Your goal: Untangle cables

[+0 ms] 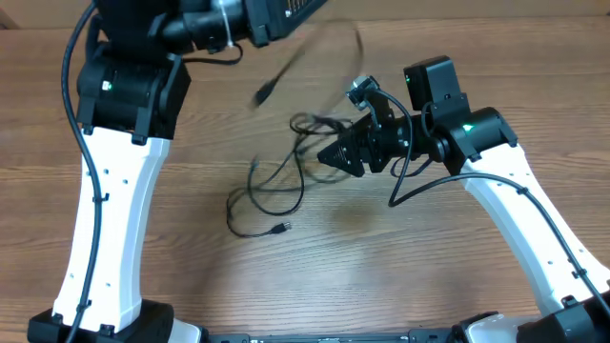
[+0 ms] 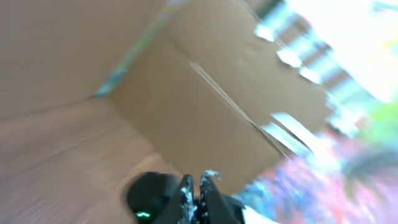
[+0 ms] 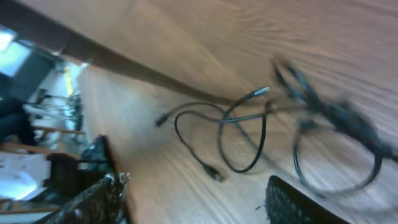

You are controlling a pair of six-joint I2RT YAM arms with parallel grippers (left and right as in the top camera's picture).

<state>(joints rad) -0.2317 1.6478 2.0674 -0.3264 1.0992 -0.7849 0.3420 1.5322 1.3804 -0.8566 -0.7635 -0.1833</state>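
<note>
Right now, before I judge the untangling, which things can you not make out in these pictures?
Lifted cable, overhead: smeared by motion; its upper end fades near the top edge.
Left gripper: overhead, the top edge cuts it off; the left wrist view is blurred, so a cable between its shut fingers cannot be confirmed.
Tangle: the right gripper covers part overhead; blurred in the right wrist view. Strand count unclear.

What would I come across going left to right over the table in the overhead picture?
Left arm's white link → loose cable loops lying on the wood → right gripper, open beside the tangle → right arm's white link.
</note>
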